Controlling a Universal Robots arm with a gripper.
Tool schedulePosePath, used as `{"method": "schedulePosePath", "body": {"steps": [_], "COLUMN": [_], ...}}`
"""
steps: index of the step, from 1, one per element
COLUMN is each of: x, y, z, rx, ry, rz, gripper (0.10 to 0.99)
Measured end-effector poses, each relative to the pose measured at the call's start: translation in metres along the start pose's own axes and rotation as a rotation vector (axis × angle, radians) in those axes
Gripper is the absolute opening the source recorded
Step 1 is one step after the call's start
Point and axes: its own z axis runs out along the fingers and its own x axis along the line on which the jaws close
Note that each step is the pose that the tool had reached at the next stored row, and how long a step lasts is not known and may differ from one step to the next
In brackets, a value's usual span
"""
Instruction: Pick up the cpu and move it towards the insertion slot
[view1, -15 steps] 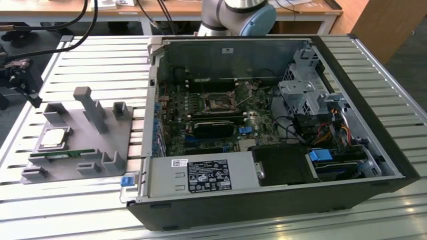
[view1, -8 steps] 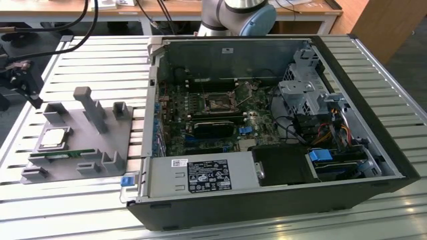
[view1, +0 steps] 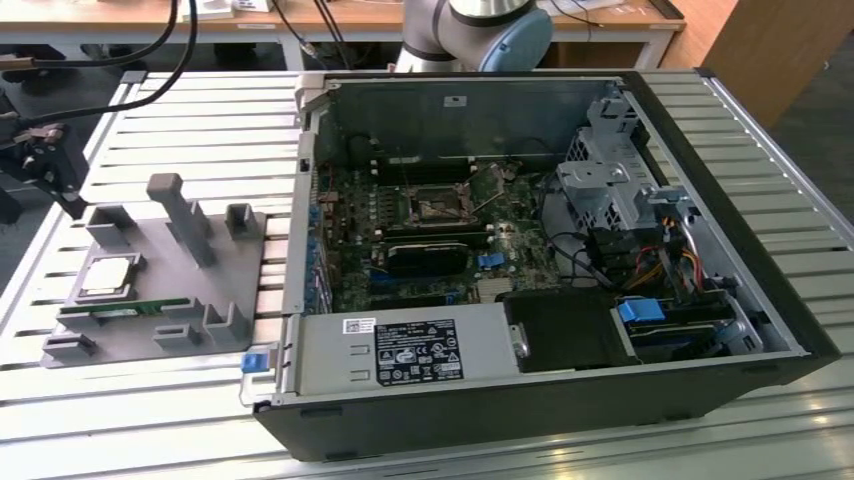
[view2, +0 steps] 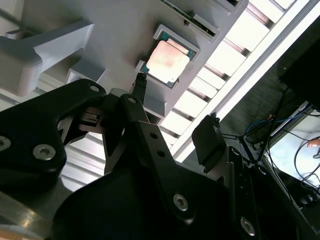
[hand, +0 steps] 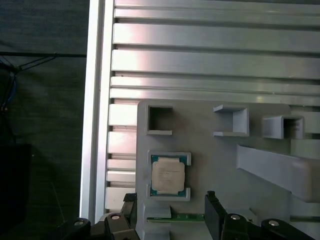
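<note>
The cpu (view1: 110, 278) lies flat in a square pocket of a grey holder (view1: 214, 235) on the slatted table, at the exterior view's left. Its silver top also shows in both wrist views (view2: 167, 61) (hand: 168, 175). My gripper (view1: 54, 175) hangs above the holder's far left corner, apart from the chip. It is open, with nothing between its black fingers (hand: 212, 202) (view2: 140, 87). The insertion slot (view1: 434, 205) is a square metal-framed socket on the motherboard inside the open computer case.
A green memory stick (view1: 127, 310) lies on the holder just beside the cpu. Grey posts (view1: 180, 215) rise from the holder. The case's grey metal wall (view1: 747, 210) stands between holder and socket. Cables hang at the far left.
</note>
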Motion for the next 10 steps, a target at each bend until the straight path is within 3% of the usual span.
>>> {"method": "schedulePosePath", "body": {"steps": [10], "x": [0.0000], "y": [-0.0003], "z": [0.0068], "rx": [-0.004], "ry": [0.0001], "rz": [0.000], "gripper": [0.647]}}
